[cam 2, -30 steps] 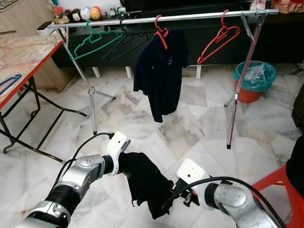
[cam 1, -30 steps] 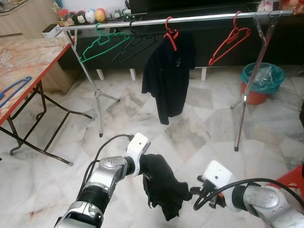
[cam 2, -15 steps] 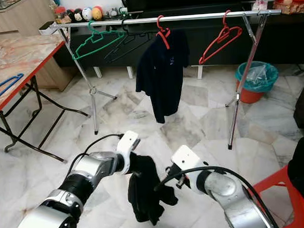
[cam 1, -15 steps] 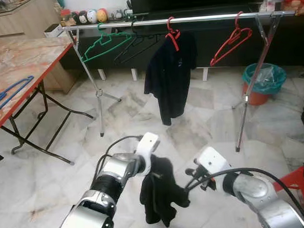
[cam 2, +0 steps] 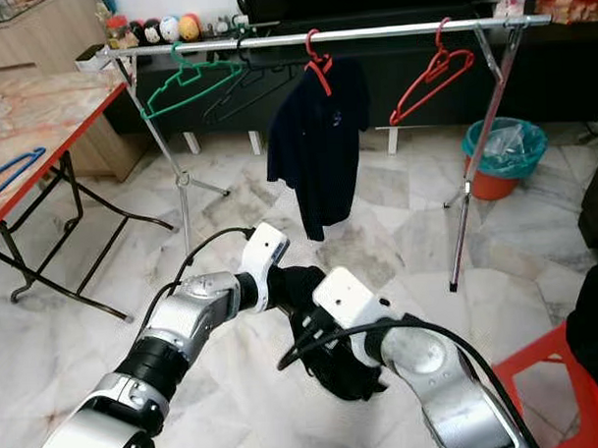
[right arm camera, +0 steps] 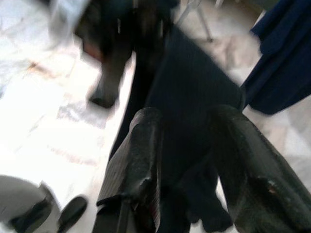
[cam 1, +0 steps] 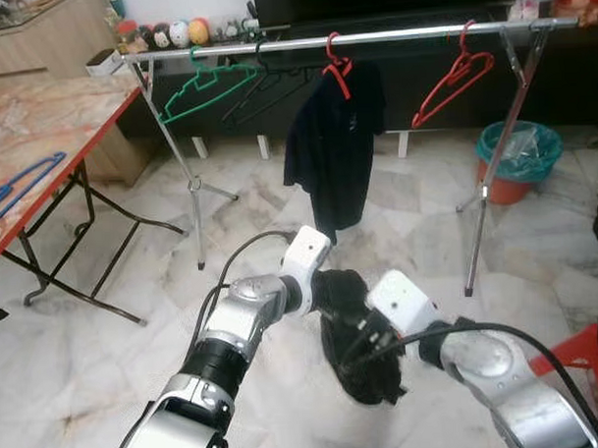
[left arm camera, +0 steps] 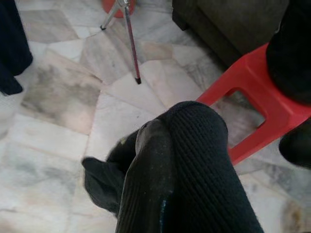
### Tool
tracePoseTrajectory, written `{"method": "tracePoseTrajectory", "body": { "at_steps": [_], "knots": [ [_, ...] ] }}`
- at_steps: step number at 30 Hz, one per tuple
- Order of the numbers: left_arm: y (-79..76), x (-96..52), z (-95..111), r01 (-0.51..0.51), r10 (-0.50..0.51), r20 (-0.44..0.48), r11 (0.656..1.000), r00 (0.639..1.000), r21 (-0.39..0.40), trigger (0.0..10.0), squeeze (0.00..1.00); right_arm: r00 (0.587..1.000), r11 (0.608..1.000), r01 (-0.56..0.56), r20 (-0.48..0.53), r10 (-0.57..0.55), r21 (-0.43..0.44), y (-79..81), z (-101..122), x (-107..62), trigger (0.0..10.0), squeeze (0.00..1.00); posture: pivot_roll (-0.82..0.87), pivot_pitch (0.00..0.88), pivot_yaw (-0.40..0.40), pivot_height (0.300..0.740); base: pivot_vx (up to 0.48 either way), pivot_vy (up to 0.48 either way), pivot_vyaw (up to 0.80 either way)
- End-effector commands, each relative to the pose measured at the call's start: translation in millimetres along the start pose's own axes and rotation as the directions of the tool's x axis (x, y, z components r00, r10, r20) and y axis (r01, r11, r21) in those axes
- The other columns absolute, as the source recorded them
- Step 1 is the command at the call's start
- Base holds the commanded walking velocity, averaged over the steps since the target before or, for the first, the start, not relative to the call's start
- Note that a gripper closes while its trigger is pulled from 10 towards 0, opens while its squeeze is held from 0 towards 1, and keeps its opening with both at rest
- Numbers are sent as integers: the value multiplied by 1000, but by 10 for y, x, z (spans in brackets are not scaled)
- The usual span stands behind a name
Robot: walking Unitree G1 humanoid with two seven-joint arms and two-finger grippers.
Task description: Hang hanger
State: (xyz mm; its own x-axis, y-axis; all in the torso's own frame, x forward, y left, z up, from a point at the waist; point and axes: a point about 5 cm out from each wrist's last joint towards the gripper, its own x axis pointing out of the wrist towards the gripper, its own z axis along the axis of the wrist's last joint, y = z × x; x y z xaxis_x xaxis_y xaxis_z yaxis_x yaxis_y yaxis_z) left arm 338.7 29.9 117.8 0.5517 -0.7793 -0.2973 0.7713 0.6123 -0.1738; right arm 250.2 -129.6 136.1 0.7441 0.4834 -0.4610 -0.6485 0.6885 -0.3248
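Note:
A black garment (cam 1: 357, 340) hangs bunched between my two arms, low in front of me above the marble floor. My left gripper (cam 1: 323, 288) is shut on its upper edge; ribbed black cloth (left arm camera: 204, 160) wraps over one finger (left arm camera: 148, 179). My right gripper (cam 1: 360, 342) is open and pushed into the cloth, with a fold (right arm camera: 189, 116) between its fingers (right arm camera: 133, 165). Ahead stands a silver clothes rail (cam 1: 400, 34) with a green hanger (cam 1: 206, 85), a black hanger (cam 1: 265, 88), a dark shirt (cam 1: 334, 149) on a red hanger (cam 1: 335, 70), and a bare red hanger (cam 1: 451, 81).
A marble-topped folding table (cam 1: 50, 125) at the left carries a blue hanger (cam 1: 17, 180). A teal bin (cam 1: 515, 157) sits behind the rail's right leg (cam 1: 494, 168). A red stool (left arm camera: 252, 97) stands at my right, beside a dark sofa (left arm camera: 228, 24).
Both arms have risen and moved forward and closer together. The right gripper, earlier apart from the garment, is now in its folds. The cloth is more bunched.

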Motion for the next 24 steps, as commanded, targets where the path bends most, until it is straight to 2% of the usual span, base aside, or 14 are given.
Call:
{"method": "tracePoseTrajectory", "body": {
  "at_steps": [1,9,18,24],
  "knots": [
    [21,-21,116,-4,4,35,1000,999,-5,10000,0,1000,1000,11,23,-11,-14,48,102,2,10000,0,-137,61,164,740,0,0,0],
    [-11,-43,155,29,-28,51,999,998,-20,10000,0,996,996,84,8,-84,12,38,152,35,10000,0,-133,62,167,740,0,0,0],
    [-28,-41,182,34,-33,50,999,998,-36,10000,0,995,996,86,-49,-86,-7,94,86,75,10000,0,-132,64,170,740,0,0,0],
    [-36,-47,183,39,-37,43,998,998,-46,10000,0,995,998,69,-66,-68,12,152,83,91,10000,0,-131,64,171,740,0,0,0]
  ]
}}
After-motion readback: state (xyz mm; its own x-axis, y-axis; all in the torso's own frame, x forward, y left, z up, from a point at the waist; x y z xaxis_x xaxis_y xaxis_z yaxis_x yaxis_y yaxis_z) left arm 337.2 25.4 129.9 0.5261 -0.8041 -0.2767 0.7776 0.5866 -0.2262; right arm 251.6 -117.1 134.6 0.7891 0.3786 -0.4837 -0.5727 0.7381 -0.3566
